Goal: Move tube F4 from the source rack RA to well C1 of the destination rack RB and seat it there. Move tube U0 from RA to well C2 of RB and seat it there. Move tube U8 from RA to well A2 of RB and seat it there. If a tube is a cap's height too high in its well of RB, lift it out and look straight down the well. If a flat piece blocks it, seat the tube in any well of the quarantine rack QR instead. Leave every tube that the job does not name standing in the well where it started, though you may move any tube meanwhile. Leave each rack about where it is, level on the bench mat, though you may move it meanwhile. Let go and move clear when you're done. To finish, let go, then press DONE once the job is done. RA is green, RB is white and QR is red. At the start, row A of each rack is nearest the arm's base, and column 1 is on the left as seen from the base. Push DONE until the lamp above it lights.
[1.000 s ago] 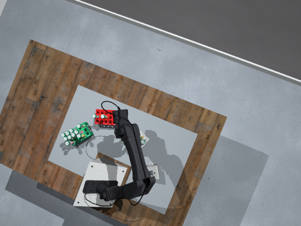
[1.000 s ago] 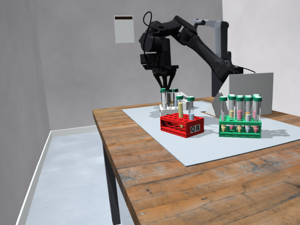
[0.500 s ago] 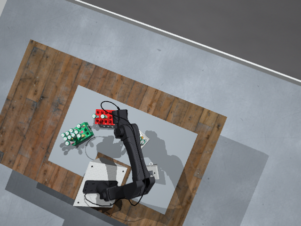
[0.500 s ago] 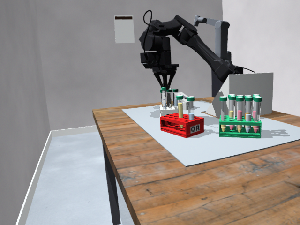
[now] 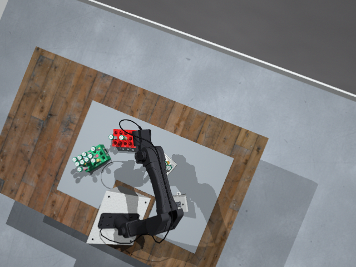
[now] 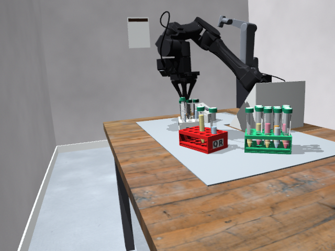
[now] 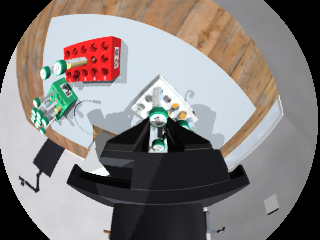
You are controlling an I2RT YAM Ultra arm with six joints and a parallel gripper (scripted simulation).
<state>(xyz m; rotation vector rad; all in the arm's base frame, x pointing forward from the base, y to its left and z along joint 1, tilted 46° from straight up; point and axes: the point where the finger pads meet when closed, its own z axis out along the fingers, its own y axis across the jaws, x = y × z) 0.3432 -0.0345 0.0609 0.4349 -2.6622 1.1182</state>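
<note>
Gripper and white destination rack RB. The gripper [image 6: 185,97] [image 7: 158,120] appears closed on a green-capped tube [image 6: 182,99] [image 7: 158,116], upright over rack RB [image 6: 188,125] [image 7: 141,99]; its label is unreadable. Good seating calls for a vertical, gentle descent, checking cap height before release.
</note>
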